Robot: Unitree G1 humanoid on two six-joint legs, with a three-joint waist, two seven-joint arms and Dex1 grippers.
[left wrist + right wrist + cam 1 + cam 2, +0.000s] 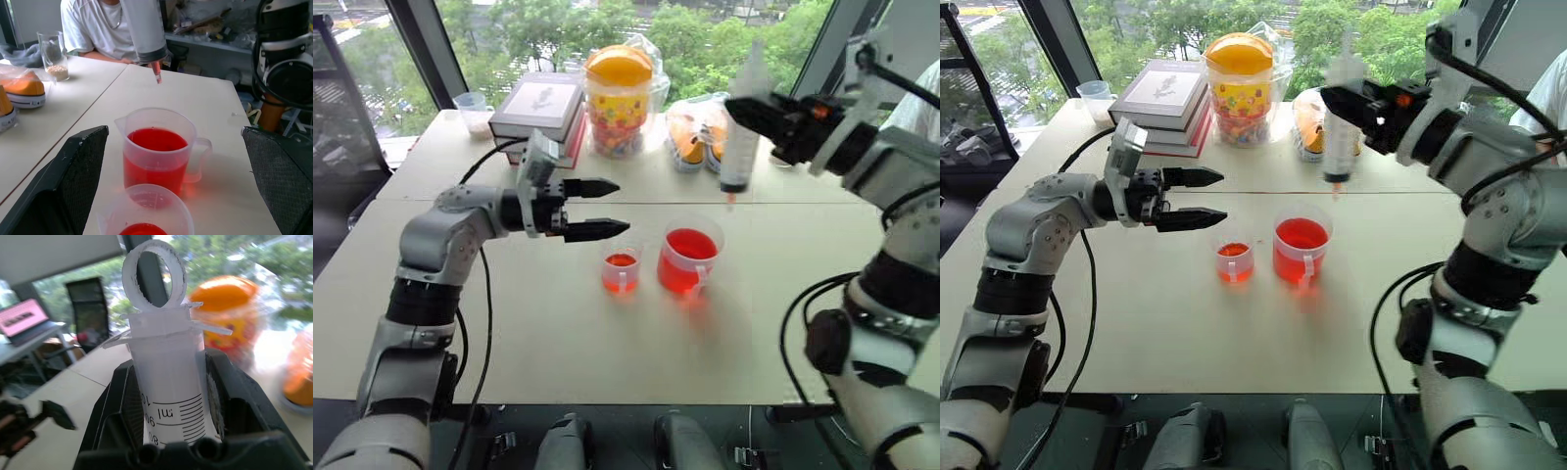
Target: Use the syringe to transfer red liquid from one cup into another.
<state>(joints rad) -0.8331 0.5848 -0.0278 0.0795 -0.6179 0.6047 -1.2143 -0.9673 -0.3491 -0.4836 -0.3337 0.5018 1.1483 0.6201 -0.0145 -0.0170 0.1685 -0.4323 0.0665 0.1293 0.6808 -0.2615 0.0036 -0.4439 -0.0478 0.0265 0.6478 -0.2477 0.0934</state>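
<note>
Right gripper (1334, 100) clamps the syringe (1340, 142) by its barrel, tip down, 1 o'clock from the large cup (688, 258); likely light, stiff, slippery plastic; left gripper (613, 208) gapes wide, empty.

1. The syringe (166, 340) has its mid-barrel hidden between the jaws of the right gripper (168, 363).
2. The small cup (146, 211) is cut off by the left wrist view's edge.
3. The person (105, 29) at the far right is cut off above the shoulders.
4. The print on the top book (540, 101) is too small to read.
</note>
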